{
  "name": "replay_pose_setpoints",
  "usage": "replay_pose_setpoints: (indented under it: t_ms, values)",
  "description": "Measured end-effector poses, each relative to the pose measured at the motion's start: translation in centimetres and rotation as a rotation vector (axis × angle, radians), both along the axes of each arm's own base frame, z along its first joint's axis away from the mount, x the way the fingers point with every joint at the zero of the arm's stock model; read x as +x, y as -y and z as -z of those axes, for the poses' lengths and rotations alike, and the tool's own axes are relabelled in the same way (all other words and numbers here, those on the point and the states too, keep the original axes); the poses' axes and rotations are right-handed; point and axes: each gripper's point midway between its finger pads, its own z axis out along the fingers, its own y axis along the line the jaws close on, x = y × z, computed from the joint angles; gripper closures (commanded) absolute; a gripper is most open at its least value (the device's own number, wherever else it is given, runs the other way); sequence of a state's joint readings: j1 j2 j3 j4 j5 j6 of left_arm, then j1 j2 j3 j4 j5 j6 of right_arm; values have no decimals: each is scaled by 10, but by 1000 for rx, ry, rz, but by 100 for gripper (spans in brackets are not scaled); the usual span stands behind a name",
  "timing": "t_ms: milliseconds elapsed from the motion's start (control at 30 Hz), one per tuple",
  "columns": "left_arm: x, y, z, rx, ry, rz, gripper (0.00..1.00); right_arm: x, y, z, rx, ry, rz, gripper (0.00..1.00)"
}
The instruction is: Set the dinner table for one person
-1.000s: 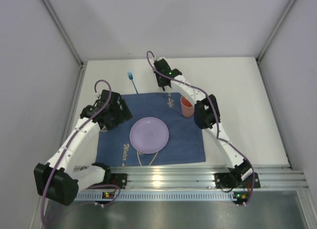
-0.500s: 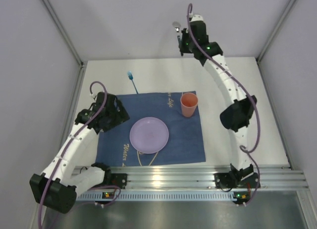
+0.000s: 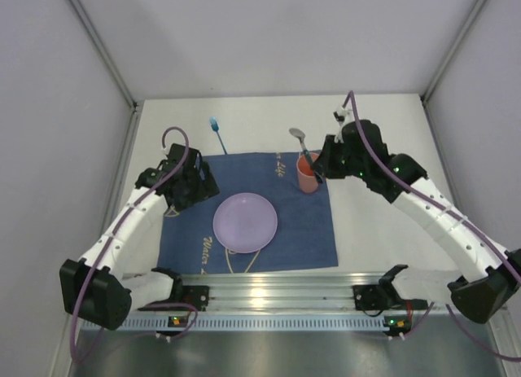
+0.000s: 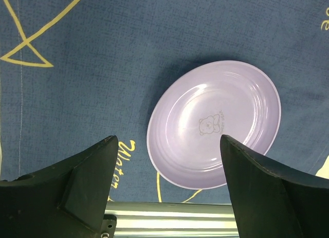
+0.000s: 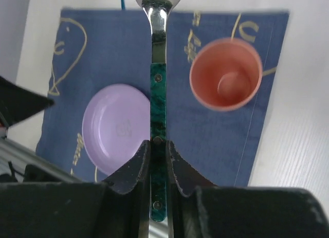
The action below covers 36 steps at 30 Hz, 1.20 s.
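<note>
The right fingers (image 5: 141,168) are closed almost fully on the green handle of a spoon (image 5: 157,53), pinching it from both sides near its tail end. The spoon runs straight out from them, its metal bowl at the far tip. From overhead its long axis slants from the fingers toward the far left, and the bowl shows just past the far edge of the dark blue cloth (image 3: 301,230). The spoon is held in the air, touching neither the cloth nor the salmon cup (image 5: 226,73). In the right wrist view the cup stands upright and empty to one side of the handle, near the cloth's far right corner.

The left fingers (image 4: 77,191) stand wide apart and hold nothing – they hang over the left part of the cloth. The lilac plate (image 4: 216,125) shows on the cloth below, between them.

The worktop (image 3: 391,133) lies flat and white under everything. An aluminium rail (image 3: 326,291) runs along its near edge, where the arm bases sit. From overhead it looks broader from left to right, so its long axis follows the rail. The cloth lies against the near edge, left of its middle. A thin blue-tipped utensil (image 3: 216,133) lies on the bare worktop just beyond the cloth's far left corner – what kind it is cannot be told.
</note>
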State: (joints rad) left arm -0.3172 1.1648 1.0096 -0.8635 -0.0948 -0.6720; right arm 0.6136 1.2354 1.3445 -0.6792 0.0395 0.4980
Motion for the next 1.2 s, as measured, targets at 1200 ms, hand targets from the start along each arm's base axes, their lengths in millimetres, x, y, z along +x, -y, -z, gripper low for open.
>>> replay_pose_setpoints:
  t_ms: [1200]
  values:
    - [-37,-2,21,-76,0,-37,16,-110,-18,226,-346,-526,-34,100]
